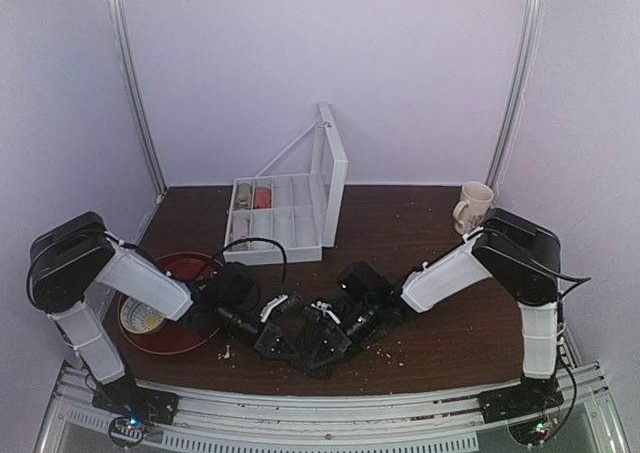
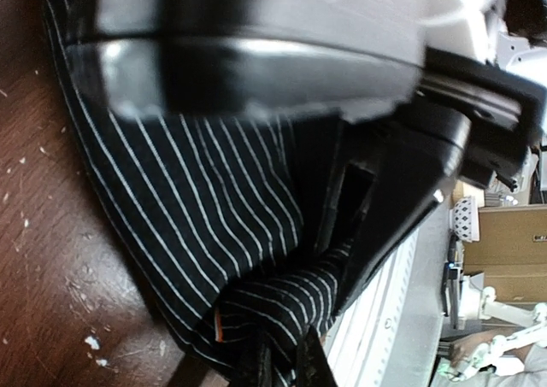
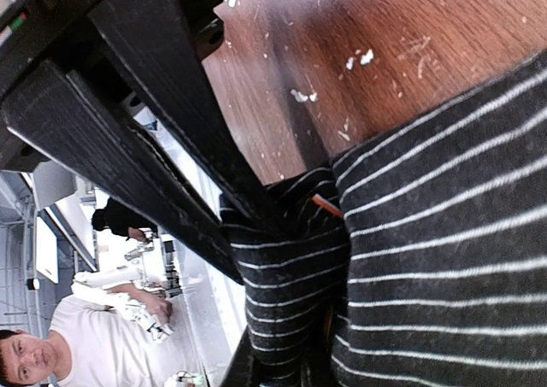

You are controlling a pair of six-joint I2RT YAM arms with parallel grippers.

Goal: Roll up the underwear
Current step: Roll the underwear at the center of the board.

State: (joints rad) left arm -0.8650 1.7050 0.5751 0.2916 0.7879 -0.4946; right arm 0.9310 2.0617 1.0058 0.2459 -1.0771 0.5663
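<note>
The underwear [image 1: 308,351] is a dark bunched heap on the brown table near its front edge, between my two grippers. In the left wrist view its black pinstriped cloth [image 2: 197,208] spreads over the wood, and a gathered fold with an orange tag sits pinched in my left gripper [image 2: 284,361]. That left gripper [image 1: 277,325] is shut on the cloth. From the other side my right gripper [image 1: 335,325] is shut on another fold; the right wrist view shows the striped cloth [image 3: 444,259] wedged between its dark fingers [image 3: 252,246].
A red plate [image 1: 190,265] holding a white round thing lies at the left. A white compartment box [image 1: 285,218] with its lid up stands at the back, and a mug [image 1: 472,206] at the back right. The table's metal front rail [image 1: 330,413] runs just below the grippers.
</note>
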